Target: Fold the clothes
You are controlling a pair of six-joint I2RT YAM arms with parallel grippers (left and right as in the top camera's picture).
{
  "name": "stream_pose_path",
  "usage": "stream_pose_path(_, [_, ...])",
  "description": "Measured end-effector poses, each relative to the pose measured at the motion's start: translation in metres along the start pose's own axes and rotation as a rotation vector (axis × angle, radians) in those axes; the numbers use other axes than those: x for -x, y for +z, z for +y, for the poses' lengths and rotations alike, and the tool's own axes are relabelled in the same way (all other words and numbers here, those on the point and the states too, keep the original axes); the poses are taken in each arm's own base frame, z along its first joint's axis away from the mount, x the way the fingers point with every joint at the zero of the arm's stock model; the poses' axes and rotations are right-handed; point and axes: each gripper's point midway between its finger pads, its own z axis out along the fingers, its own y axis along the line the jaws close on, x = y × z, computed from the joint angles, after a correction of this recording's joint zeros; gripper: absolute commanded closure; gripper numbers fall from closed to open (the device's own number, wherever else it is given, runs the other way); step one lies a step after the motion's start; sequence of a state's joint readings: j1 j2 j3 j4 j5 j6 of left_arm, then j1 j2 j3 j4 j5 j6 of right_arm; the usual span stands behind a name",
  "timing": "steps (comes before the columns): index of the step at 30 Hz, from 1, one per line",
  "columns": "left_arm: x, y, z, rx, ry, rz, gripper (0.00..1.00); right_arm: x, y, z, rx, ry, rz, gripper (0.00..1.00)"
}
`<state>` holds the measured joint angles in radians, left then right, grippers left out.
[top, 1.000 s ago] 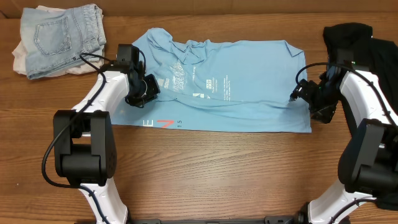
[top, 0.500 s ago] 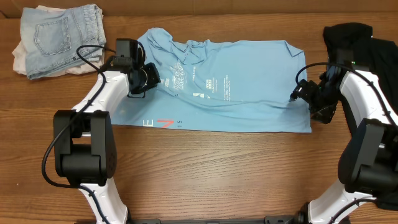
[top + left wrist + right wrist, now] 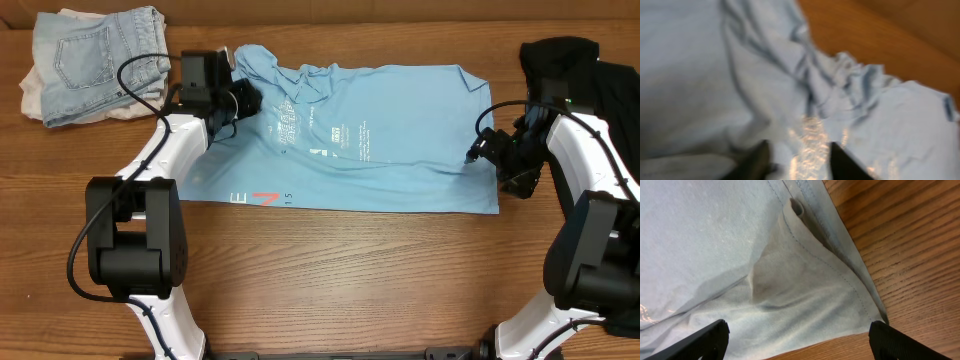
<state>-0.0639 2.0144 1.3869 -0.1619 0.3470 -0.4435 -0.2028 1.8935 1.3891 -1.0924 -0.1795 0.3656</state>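
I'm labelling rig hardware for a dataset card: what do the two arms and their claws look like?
Both the left arm and right arm have white links, blocky black joint housings and thin black cables looping near the wrists. The left claw and right claw are black, with dark fingers.

Right wrist view. Light blue T-shirt [image 3: 715,240] fills the upper left and centre of the frame and lies on a brown wooden table [image 3: 905,240]. The stitched hem [image 3: 840,275] runs diagonally from the top centre down to the shirt's corner at lower right. Near the top, the edge is rolled into a small tube-shaped fold [image 3: 797,209], with a shadowed crease below it. A trace of white print sits at the far left edge. Right gripper [image 3: 800,344]: two black fingertips [image 3: 707,339] at the bottom corners, set wide apart above the cloth. Nothing is pinched between them. Bare wood shows along the right side and bottom.
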Motion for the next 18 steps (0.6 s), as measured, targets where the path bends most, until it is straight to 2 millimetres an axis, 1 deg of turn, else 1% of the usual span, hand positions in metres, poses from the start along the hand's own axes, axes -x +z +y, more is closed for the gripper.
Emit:
stream_pose_path(2, [0.001, 0.000, -0.008, -0.042, 0.008, 0.001, 0.00, 0.000, 0.000, 0.000, 0.000, 0.000, 0.001, 0.07])
stream_pose_path(4, [-0.001, 0.000, -0.011, -0.061, 0.007, 0.015, 0.00, 0.000, 0.000, 0.000, -0.001, -0.001, 0.001, 0.07])
stream_pose_path(10, [-0.013, -0.001, -0.012, -0.073, -0.009, 0.066, 0.00, 0.000, 0.000, 0.000, 0.000, 0.000, 0.000, 0.06])
stream_pose_path(13, [-0.013, -0.001, -0.013, -0.079, -0.003, 0.068, 0.03, 0.002, 0.000, 0.001, 0.003, -0.001, -0.006, 0.06])
stream_pose_path(14, [-0.013, -0.001, -0.014, -0.083, -0.002, 0.069, 0.03, 0.003, 0.000, 0.002, 0.010, -0.004, -0.012, 0.06])
stream_pose_path(15, [-0.013, -0.001, -0.015, -0.089, -0.001, 0.069, 0.00, 0.005, 0.000, 0.005, 0.022, -0.006, -0.019, 0.05])
stream_pose_path(16, [-0.012, -0.001, -0.016, -0.094, 0.002, 0.067, 0.00, 0.007, 0.000, 0.008, 0.037, -0.008, -0.026, 0.05])
stream_pose_path(18, [-0.008, -0.002, -0.020, -0.107, 0.012, 0.055, 0.00, 0.014, -0.001, 0.019, 0.091, -0.022, -0.049, 0.03])
